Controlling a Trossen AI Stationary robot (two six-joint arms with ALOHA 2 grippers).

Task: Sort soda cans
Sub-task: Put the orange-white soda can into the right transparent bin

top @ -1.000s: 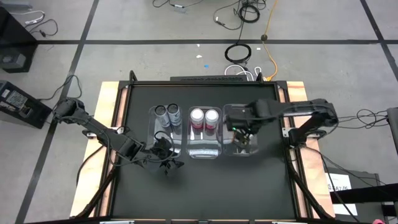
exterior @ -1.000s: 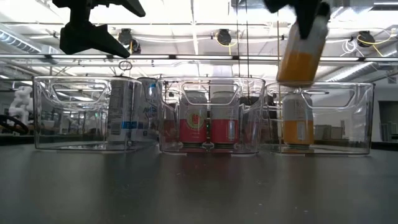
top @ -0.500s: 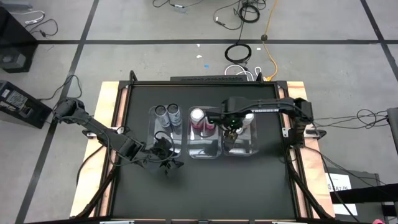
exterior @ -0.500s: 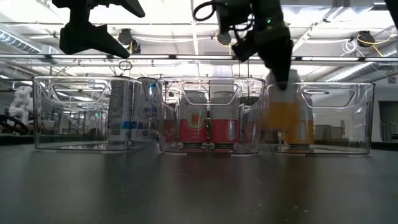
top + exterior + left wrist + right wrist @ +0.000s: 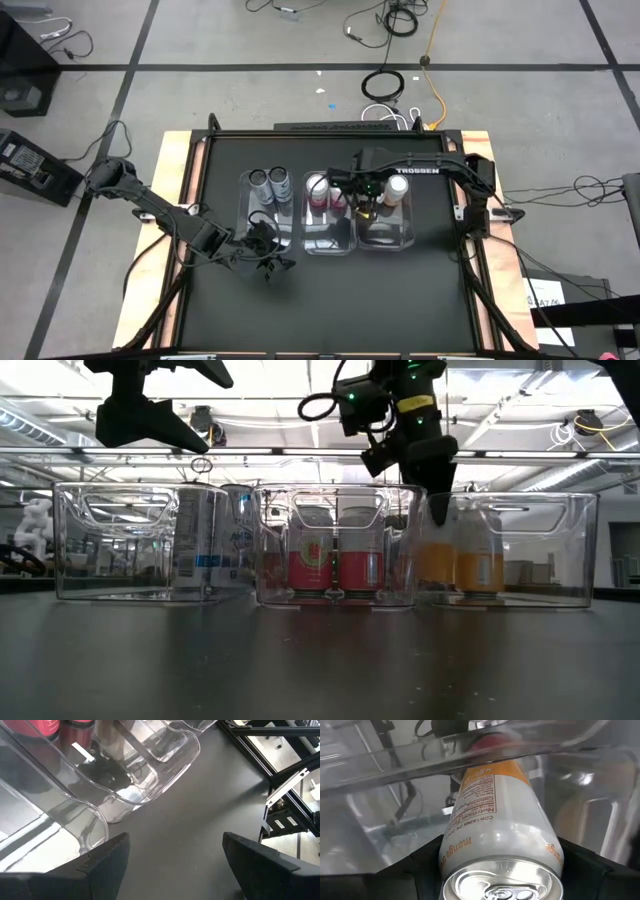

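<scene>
The right gripper point(image 5: 432, 510) clamps an orange-and-white aluminium soda can point(image 5: 500, 840) inside the rightmost clear plastic bin point(image 5: 575, 550), apparently just beside its twin; release only once seated upright.

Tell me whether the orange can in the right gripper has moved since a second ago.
Yes. The orange can has come down from above the right bin's rim to stand inside, beside the other orange can.

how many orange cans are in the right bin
2: one orange can stands free in the right bin; the other orange can is beside it, between the right gripper fingers.
</scene>
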